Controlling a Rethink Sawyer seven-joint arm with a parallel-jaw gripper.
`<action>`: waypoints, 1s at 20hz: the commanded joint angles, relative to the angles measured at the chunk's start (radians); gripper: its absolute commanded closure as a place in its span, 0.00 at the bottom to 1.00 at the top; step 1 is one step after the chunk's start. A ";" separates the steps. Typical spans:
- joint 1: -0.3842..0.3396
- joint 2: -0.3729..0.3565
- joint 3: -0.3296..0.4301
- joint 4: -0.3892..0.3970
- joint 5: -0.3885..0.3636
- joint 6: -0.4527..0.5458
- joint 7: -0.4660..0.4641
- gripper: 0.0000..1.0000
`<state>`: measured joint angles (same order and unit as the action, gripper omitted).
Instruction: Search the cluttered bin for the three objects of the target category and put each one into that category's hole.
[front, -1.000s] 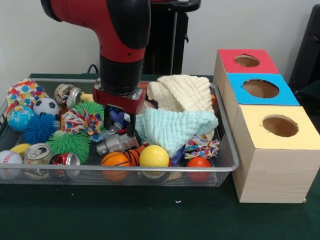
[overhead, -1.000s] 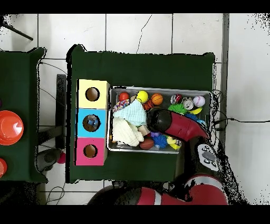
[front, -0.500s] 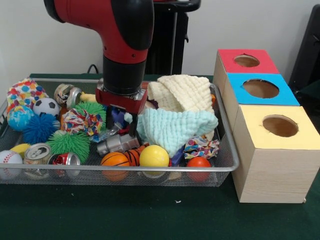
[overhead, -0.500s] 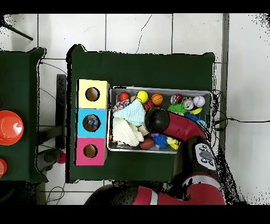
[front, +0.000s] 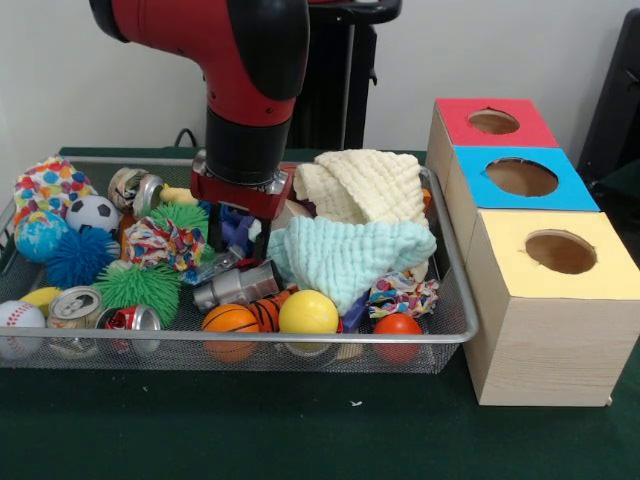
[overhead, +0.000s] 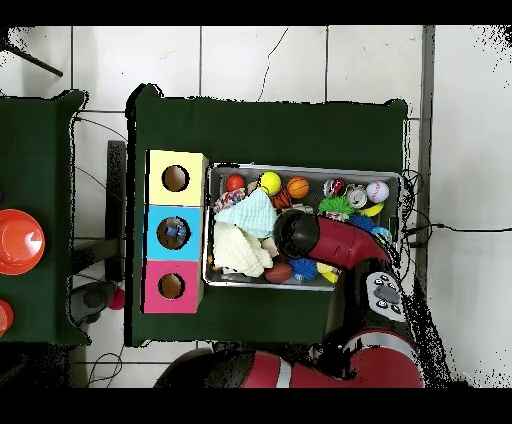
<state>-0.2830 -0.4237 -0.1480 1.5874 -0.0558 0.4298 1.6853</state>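
A wire bin (front: 300, 340) holds the clutter. In the front view my gripper (front: 239, 243) hangs low over its middle, fingers apart, open. A blue item (front: 236, 226) shows between them; I cannot tell whether it is touched. A crushed silver can (front: 237, 285) lies just below. A mint cloth (front: 350, 255) and a cream cloth (front: 365, 185) lie right of the gripper. Basketball (front: 230, 320), yellow ball (front: 308, 312) and red-orange ball (front: 398, 325) sit along the front. In the overhead view the arm (overhead: 300, 232) covers the gripper.
Three wooden boxes with round holes stand right of the bin: red (front: 495, 122), blue (front: 520, 177), yellow (front: 560, 252). Something lies inside the blue hole (overhead: 173, 233). Green spiky balls (front: 138, 285), a soccer ball (front: 92, 212) and cans (front: 75, 305) crowd the bin's left side.
The gripper has stayed at about the same height and shifted slightly toward the bin's back. The silver can lies as before.
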 joint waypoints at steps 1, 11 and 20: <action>0.008 0.052 0.006 -0.052 -0.087 0.126 0.003 0.00; 0.006 0.072 0.000 -0.068 -0.124 0.084 0.034 0.00; -0.041 0.066 0.065 -0.015 -0.053 -0.059 0.131 0.00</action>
<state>-0.2811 -0.3869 -0.1733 1.5721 -0.1289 0.4476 1.6853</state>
